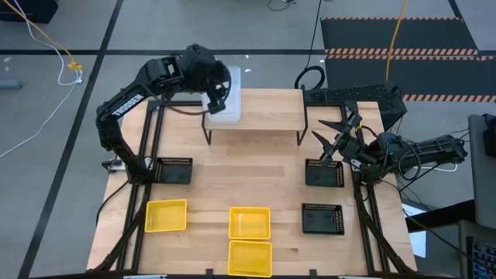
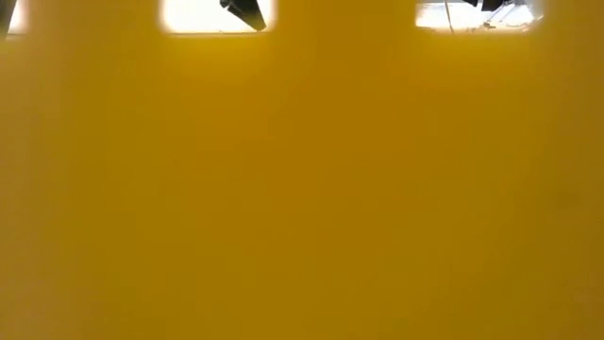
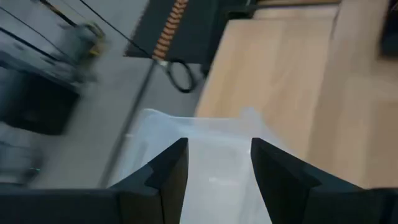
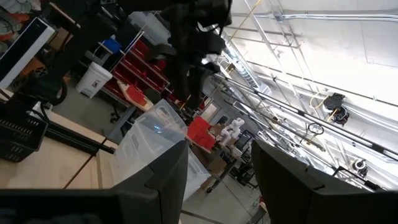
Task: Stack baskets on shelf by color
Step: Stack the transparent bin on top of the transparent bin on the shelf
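Note:
The shelf [image 1: 263,112] stands at the table's far middle. A stack of clear baskets [image 1: 227,108] rests on its left end by its bottom. My left gripper [image 1: 217,98] hovers over that stack, open; in its wrist view the fingers [image 3: 168,177] stand apart with the clear basket [image 3: 211,140] showing between and beyond them. My right gripper [image 1: 329,133] waits open at the table's right, by the shelf's right end, holding nothing [image 4: 219,180]. Three yellow baskets [image 1: 167,215] [image 1: 249,222] [image 1: 249,258] and three black baskets [image 1: 174,170] [image 1: 324,173] [image 1: 322,219] lie on the table.
A yellow basket wall [image 2: 302,189] fills the low view. The shelf's middle and right parts are bare wood. Black frame rails [image 1: 143,155] run along the table's left and right edges. A dark keyboard-like unit [image 1: 353,94] sits behind the shelf's right end.

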`<action>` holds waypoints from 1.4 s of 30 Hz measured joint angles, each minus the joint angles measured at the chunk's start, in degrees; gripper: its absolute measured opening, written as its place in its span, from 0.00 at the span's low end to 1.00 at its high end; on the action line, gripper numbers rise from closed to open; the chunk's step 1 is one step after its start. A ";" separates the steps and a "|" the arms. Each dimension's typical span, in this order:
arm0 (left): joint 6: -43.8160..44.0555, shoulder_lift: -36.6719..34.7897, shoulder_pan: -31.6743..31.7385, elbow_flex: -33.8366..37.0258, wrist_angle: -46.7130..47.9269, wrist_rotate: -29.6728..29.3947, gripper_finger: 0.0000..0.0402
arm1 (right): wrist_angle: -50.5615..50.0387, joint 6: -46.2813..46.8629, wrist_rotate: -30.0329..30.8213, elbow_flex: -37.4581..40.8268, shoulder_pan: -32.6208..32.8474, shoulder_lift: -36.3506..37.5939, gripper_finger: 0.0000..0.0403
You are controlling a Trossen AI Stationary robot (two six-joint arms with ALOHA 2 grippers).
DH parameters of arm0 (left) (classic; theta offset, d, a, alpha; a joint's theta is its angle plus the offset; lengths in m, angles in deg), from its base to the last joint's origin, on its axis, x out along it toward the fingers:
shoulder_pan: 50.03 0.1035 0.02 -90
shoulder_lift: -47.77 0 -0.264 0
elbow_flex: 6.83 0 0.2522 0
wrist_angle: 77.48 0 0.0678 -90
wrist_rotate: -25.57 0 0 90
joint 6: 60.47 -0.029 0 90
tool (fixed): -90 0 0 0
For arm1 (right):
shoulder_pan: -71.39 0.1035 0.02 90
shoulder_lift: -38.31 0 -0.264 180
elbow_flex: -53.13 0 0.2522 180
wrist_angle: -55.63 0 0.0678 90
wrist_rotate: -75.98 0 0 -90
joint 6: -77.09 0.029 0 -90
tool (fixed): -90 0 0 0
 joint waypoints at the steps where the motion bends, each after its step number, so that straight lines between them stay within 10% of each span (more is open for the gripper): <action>1: 1.55 0.07 0.41 0.02 -0.25 1.61 0.44 | 0.01 0.00 0.00 0.00 0.00 0.01 0.42; 19: 4.41 6.56 3.36 0.02 -0.19 11.75 0.44 | 0.00 0.00 -0.07 0.00 0.00 0.05 0.42; 30: 3.84 6.51 3.21 0.02 2.96 11.95 0.03 | 0.02 -0.02 -0.05 0.00 0.00 0.05 0.42; 42: -0.06 6.51 1.25 0.02 2.06 6.02 0.02 | 0.00 0.00 -0.07 0.00 0.00 0.06 0.42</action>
